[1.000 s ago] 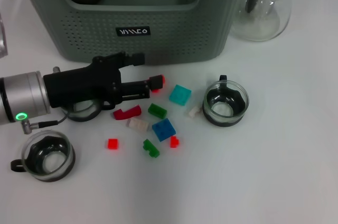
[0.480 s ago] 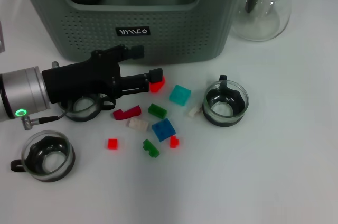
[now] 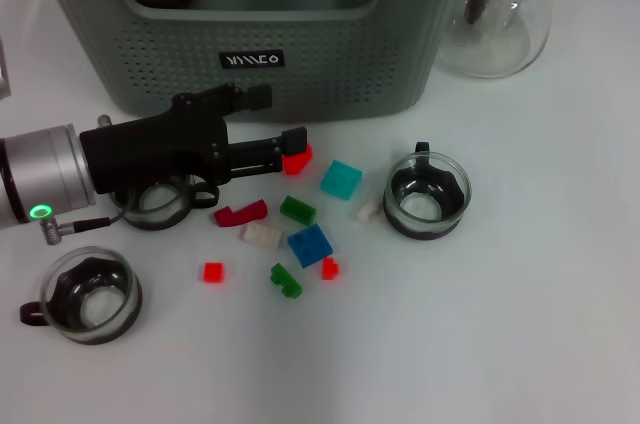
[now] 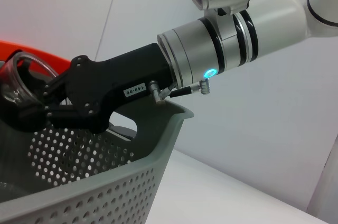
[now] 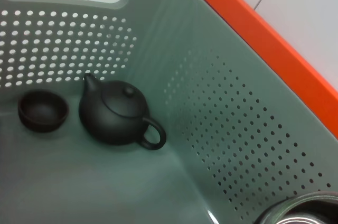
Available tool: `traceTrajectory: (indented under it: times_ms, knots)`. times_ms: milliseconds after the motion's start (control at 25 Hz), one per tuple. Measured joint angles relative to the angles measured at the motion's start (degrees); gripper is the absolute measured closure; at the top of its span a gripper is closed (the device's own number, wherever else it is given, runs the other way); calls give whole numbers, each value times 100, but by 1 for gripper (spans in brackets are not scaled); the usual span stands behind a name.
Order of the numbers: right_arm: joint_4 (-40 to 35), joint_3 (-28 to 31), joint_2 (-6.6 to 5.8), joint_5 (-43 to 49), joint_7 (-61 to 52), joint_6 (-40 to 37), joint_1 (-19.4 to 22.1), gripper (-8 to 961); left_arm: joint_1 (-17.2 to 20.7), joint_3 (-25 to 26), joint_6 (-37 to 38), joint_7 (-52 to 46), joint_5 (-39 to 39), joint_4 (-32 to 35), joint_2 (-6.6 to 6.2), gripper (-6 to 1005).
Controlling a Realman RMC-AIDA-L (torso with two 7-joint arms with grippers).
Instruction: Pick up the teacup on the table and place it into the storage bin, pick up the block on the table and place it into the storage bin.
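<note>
The white table (image 3: 520, 324) is carrying the perforated grey-green plastic storage bin (image 3: 330, 64) at its far edge. The left gripper (image 3: 296, 156) is open and empty just before the bin. The right gripper (image 4: 31, 102) is gripping a clear glass teacup (image 4: 18, 78) over the bin.

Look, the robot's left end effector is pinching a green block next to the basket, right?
Not quite. The head view shows the left end effector open and empty, not pinching a green block. It is indeed next to the basket.
</note>
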State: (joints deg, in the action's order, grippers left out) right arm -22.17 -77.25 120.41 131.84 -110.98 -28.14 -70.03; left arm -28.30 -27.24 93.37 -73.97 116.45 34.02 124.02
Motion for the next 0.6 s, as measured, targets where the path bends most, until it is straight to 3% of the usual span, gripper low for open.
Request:
traceTrajectory:
  times_ms: [480,600]
  knots:
    - [-66,-1,12,0,-11,17,78,881,21,-2,-4,50,-118,-8,0,142]
    - [-125,-1,17,0,-10,20,119,746,25,-8,-4,56,-120,-9,0,142]
